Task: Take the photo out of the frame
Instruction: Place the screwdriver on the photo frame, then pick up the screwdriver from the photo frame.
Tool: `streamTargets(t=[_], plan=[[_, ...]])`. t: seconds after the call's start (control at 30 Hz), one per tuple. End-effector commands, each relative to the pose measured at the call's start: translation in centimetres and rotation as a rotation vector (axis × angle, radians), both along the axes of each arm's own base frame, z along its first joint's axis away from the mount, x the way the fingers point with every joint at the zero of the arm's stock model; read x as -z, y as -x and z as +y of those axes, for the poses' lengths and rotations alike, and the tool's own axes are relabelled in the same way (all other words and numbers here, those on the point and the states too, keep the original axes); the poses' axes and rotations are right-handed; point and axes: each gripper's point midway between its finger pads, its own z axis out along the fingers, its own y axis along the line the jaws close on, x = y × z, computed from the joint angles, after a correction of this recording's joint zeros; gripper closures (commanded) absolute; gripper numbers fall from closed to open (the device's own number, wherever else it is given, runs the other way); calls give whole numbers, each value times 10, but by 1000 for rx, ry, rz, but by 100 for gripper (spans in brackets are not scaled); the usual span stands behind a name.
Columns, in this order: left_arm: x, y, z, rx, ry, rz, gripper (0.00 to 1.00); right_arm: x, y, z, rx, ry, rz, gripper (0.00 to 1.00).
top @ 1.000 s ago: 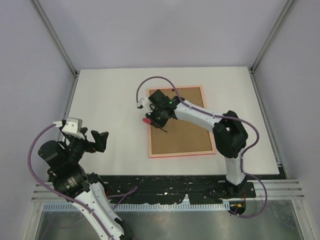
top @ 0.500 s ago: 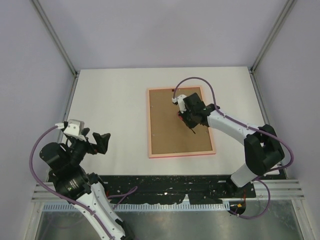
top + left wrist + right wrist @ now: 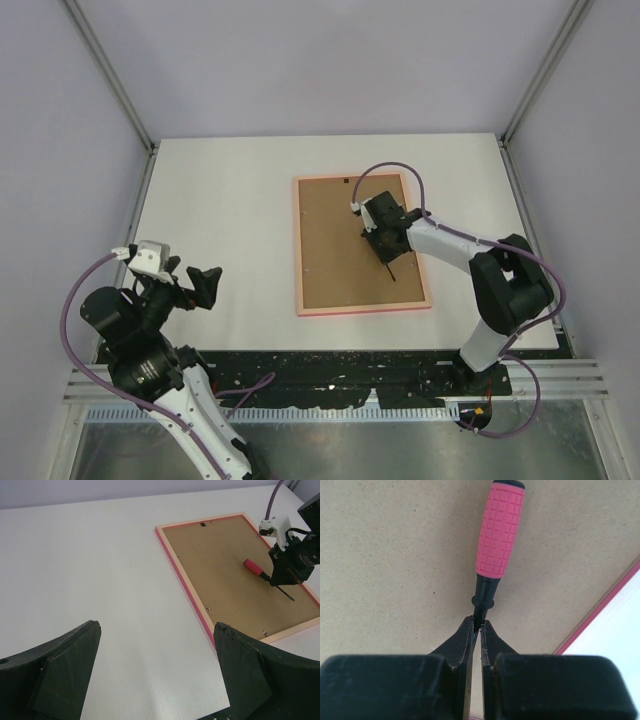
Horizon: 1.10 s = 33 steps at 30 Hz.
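The frame (image 3: 298, 250) lies face down on the white table, its pink rim around a brown backing board (image 3: 335, 250). The photo is hidden under that board. My right gripper (image 3: 384, 240) hovers over the board's right half, shut on the dark shaft of a pink-handled screwdriver (image 3: 500, 535). In the right wrist view the right gripper (image 3: 480, 625) pinches the shaft just below the handle, and the frame's rim (image 3: 600, 612) runs past at the right. From the left wrist view the screwdriver (image 3: 256, 569) lies slanted just above the board (image 3: 225, 565). My left gripper (image 3: 195, 283) stands open, well left of the frame.
Small metal tabs (image 3: 207, 610) sit along the board's edges and a dark hanger (image 3: 202, 525) at its far end. The table's near edge (image 3: 300, 350) borders the black base rail. Grey walls close off the left, right and back.
My right gripper has carried the screwdriver from the board's left edge across to its right half. The left arm has barely moved.
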Motion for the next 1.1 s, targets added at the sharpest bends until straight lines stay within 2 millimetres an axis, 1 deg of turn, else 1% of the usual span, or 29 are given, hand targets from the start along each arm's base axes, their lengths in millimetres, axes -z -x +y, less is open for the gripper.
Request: streamTargets(t=[0.0,0.07,0.13,0.17,0.2,0.23,0.27,0.3,0.33,0.43,0.6,0.7,0.83,1.07], plan=[[-6,-5,4,-2,-5,-24,0,-4,-2,10,12,-26,36,92],[-6,-5,6,-20,-16,-23,0,0,1,11,14,-20,77,92],[-6,-4,7,-33,-32,-35,0,1,3,15,15,-29,103,91],[-6,-2,6,-33,-35,-39,0,-1,2,17,11,-36,108,87],[-8,-2,5,-31,-40,-49,0,-4,0,19,11,-40,107,80],[-7,-1,4,-23,-39,-50,0,-6,-1,19,11,-41,106,75],[-8,0,2,-17,-41,-56,0,-11,-4,21,10,-45,96,66],[-8,-1,2,-16,-38,-53,0,-15,-7,23,8,-50,86,62],[-8,-1,2,-14,-34,-50,0,-17,-7,22,3,-46,86,55],[-6,-3,4,-14,-27,-37,0,-26,-15,24,-6,-37,75,46],[-6,-3,5,-17,-29,-38,0,-34,-37,32,-14,-19,45,45],[-5,-3,5,-17,-26,-36,0,-31,-50,39,-12,-13,66,45],[-4,-3,5,-21,-27,-34,0,-22,-56,41,6,-6,123,45],[-4,-3,5,-20,-27,-34,0,-21,-65,34,28,-1,150,46]])
